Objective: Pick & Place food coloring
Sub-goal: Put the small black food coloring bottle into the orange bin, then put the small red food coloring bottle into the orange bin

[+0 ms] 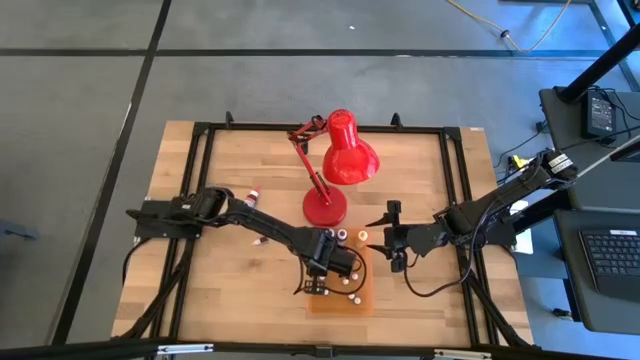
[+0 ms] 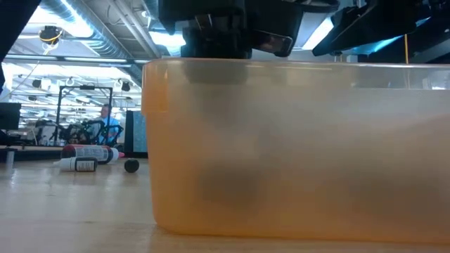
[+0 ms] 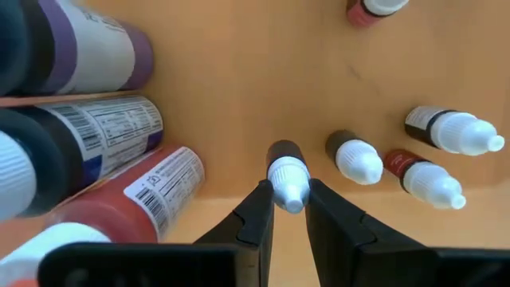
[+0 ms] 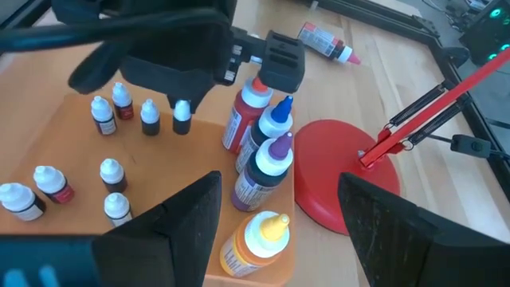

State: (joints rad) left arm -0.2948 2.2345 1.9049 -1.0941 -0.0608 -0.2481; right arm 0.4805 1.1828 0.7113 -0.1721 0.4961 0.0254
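my left hand [image 3: 289, 209] is closed on the white cap of a dark dropper bottle [image 3: 285, 171] standing in the orange tray [image 1: 364, 296]; next, release cleanly and retract straight upward.

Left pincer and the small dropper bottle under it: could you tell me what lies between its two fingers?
The left wrist view shows the white cap of a dark dropper bottle between the left pincer's fingers, which are shut on it.
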